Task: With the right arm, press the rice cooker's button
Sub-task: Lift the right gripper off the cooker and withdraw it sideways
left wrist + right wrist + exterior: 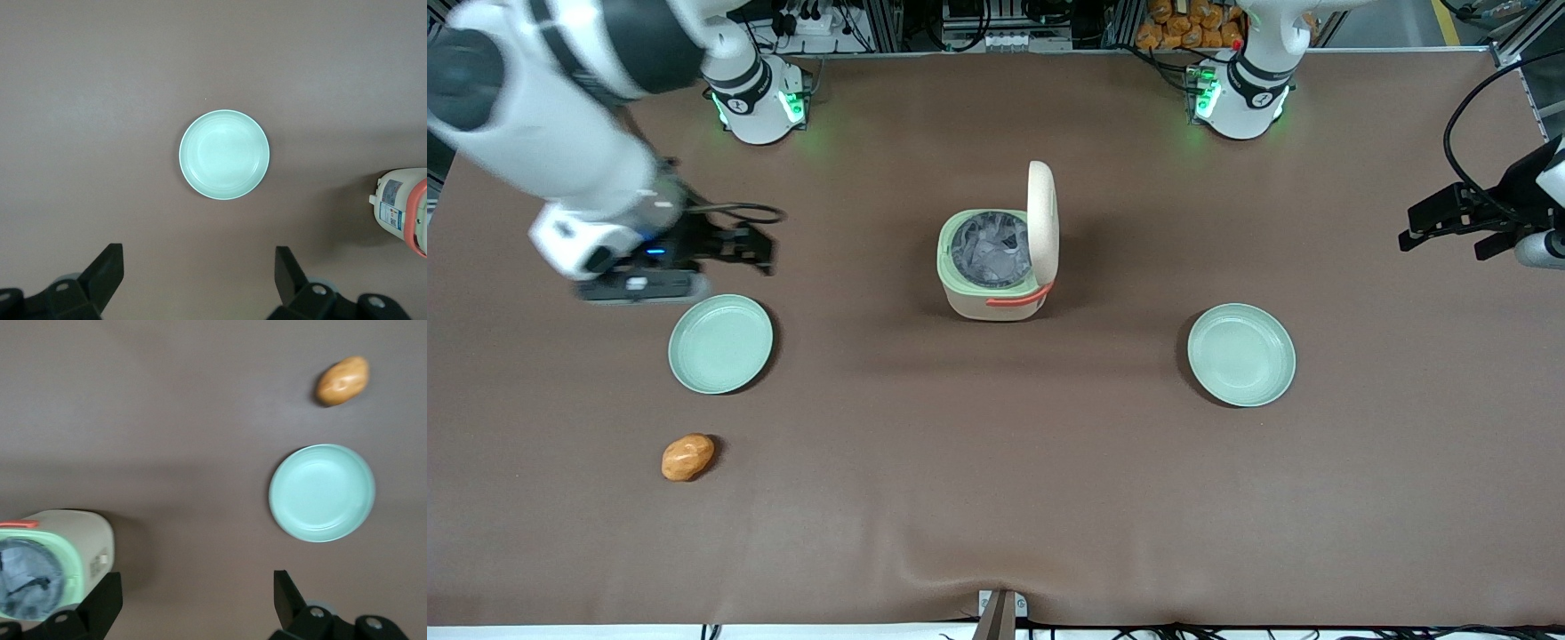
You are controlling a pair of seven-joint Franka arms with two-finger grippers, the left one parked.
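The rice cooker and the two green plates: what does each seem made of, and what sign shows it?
Rice cooker: likely matte plastic, no glare; inside looks like crumpled grey-blue bag material. Plates: smooth, faint sheen, plastic or glazed ceramic. The gripper, open, hangs above the table beside one plate.

A brown cloth covers the tabletop (996,498) edge to edge (a soft wrinkle shows at the edge nearest the front camera); lighting is even and shadows are soft. Along the edge farthest from that camera run an aluminium frame (889,22), cables (996,36) and orange-brown packets (1183,22).
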